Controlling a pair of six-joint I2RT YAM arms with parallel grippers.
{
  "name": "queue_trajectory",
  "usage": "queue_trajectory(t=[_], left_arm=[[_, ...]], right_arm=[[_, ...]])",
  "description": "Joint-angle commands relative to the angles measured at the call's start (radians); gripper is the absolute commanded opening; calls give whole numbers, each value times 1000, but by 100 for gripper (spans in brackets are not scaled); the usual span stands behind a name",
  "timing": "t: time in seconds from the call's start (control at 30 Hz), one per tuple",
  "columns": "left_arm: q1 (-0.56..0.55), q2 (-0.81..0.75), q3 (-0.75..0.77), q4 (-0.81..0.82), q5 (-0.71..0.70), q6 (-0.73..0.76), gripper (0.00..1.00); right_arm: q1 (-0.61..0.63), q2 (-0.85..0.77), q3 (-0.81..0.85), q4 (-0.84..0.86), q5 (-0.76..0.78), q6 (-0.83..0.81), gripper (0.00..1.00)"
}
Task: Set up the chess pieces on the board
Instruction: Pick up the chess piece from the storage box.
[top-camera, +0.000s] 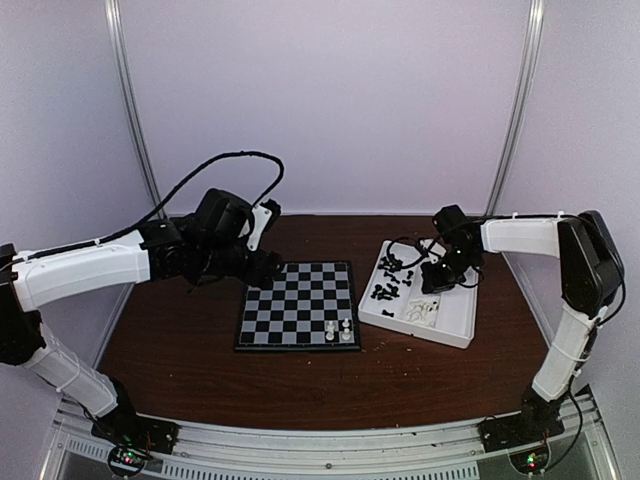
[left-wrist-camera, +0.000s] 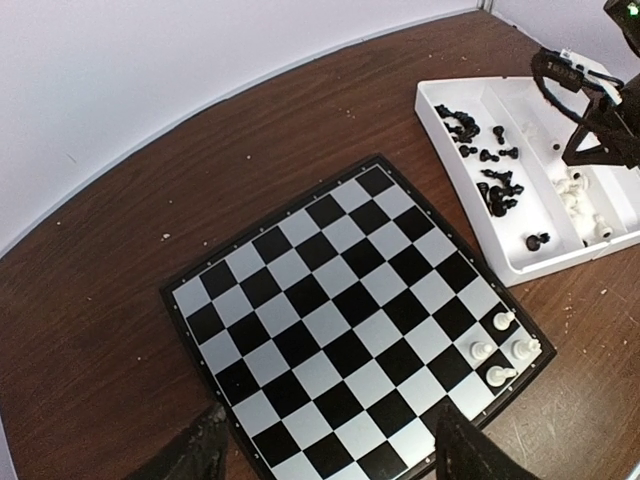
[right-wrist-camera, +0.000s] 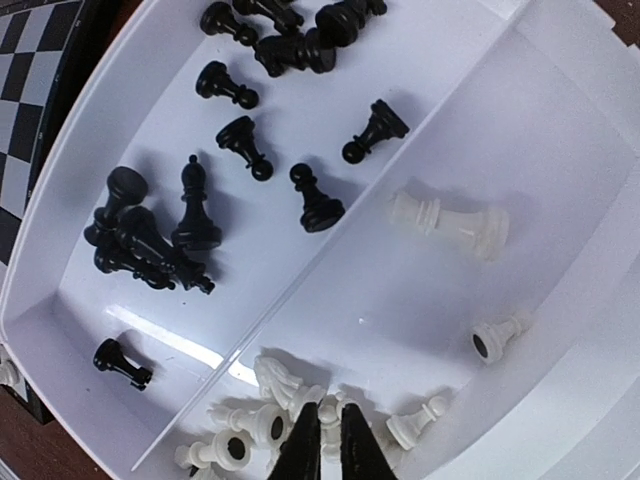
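The board (top-camera: 296, 300) lies flat in the middle of the table with several white chess pieces (top-camera: 338, 330) standing at its near right corner. They also show in the left wrist view (left-wrist-camera: 503, 320). My left gripper (left-wrist-camera: 335, 455) hovers open above the board's left edge, holding nothing. The other chess pieces lie in a white tray (top-camera: 440, 335): black pieces (right-wrist-camera: 150, 235) in one compartment and white pieces (right-wrist-camera: 450, 222) in the other. My right gripper (right-wrist-camera: 326, 432) reaches down into the heap of white pieces. Its fingertips are shut on a small white piece (right-wrist-camera: 328, 416).
A raised divider (right-wrist-camera: 330, 275) splits the tray lengthwise. The tray stands just right of the board on the brown table (top-camera: 180, 330). White walls and two metal posts close off the back. More loose white pieces (right-wrist-camera: 240, 440) crowd around my right fingertips.
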Motion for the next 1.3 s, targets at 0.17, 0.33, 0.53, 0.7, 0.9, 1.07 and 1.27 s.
queue_trajectory(t=[0.17,0.33,0.53,0.7,0.9,1.07,1.27], left_arm=[[7,14,27,15,38,-27,71],[7,20,24,23,46,-40,71],[7,25,12,46,63,-54,71],[7,26,20,37,67,-52,71],[7,-3,-4,34,47,-47,71],[7,-2,-3,40,45,-41,71],[8,30,54,12,59,-26,71]], right_arm=[[9,-101,-17,-16,-36,31,10],[14,-153,-33,-16,-61,33,11],[9,-100,7,-23,108,52,25],[-48,2,91,3,124,178,42],[-52,49,134,31,112,158,45],[-46,30,146,50,47,-112,48],[-47,36,194,-26,113,-296,51]])
